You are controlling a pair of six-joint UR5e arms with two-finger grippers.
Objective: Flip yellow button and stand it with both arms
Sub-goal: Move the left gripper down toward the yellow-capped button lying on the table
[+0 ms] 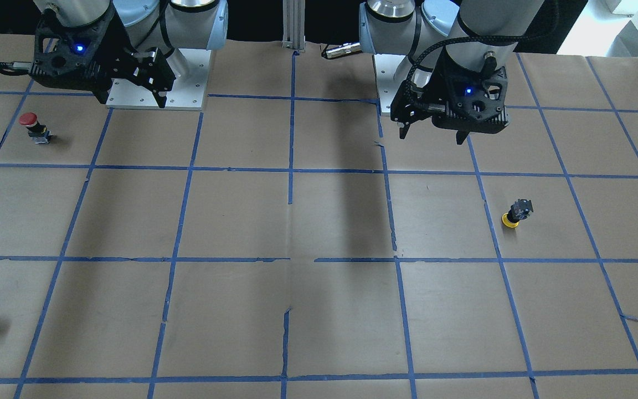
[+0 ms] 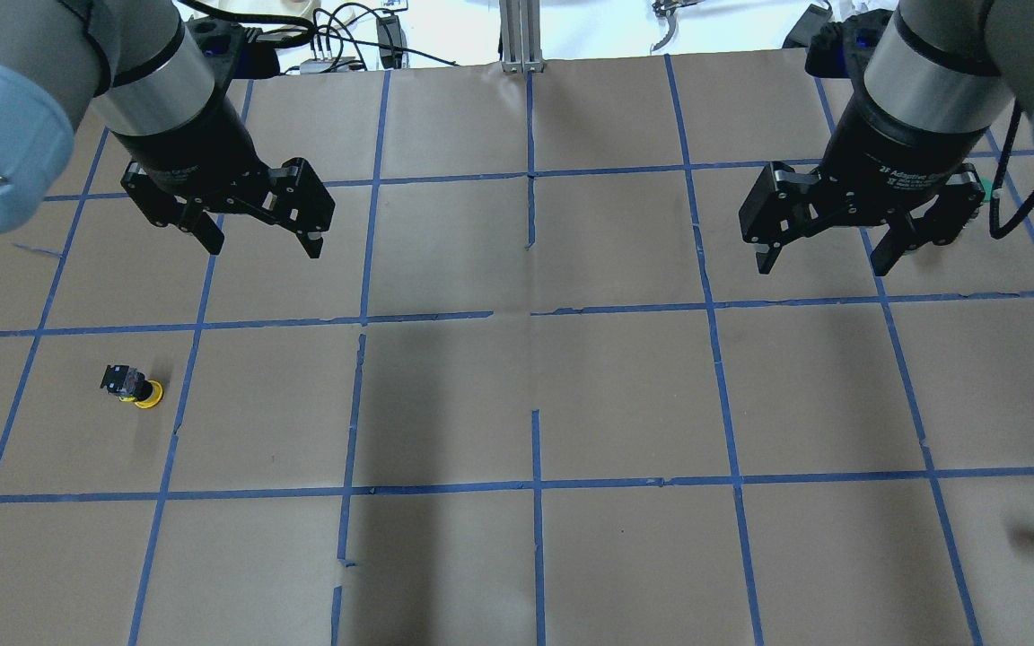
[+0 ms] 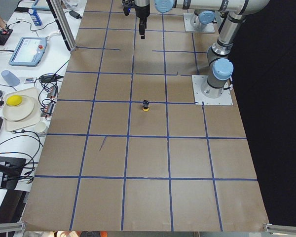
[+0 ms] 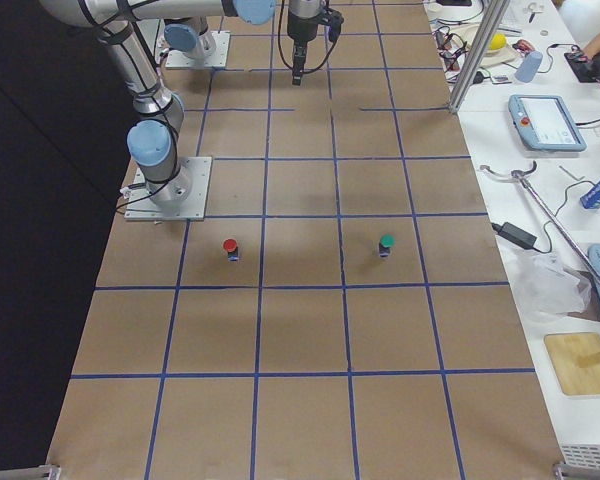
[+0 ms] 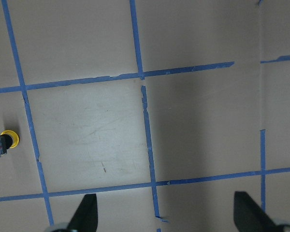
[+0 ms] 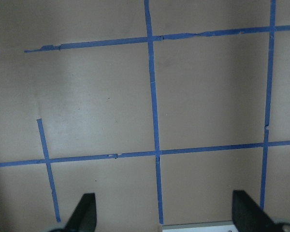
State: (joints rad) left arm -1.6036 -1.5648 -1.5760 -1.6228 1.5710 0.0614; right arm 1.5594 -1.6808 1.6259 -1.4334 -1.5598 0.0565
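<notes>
Robotics lab — table [image 3: 148, 158] papered brown, gridded with blue tape [image 3: 108, 135]; left arm [image 3: 221, 69] and right arm [image 4: 148, 145] bolted to plates [image 3: 226, 99] along one long edge. Teach pendant [image 3: 28, 51], cables [image 3: 49, 78], clutter on white benches [image 3: 2, 61] along the opposite edge.

No lettering can be read on the black cylindrical body of my right hand [image 2: 825, 263], even in the overhead view
</notes>
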